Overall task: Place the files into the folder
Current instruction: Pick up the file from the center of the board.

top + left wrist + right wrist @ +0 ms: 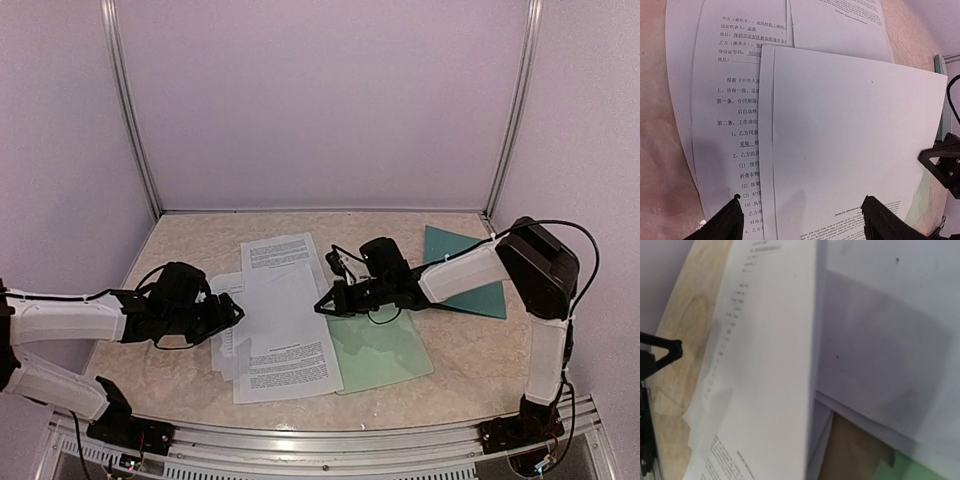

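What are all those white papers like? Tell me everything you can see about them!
The papers are several thin white sheets printed with blocks of black text, lying in a loose, fanned pile on the beige marbled table. Their right side overlaps a pale green board. The top sheet is mostly blank. The open left end effector sits at the pile's left edge; the shut right end effector meets its right edge.

table (180,250): beige marble | on it: files (285,330), mint clipboard (385,355), folder (448,245)
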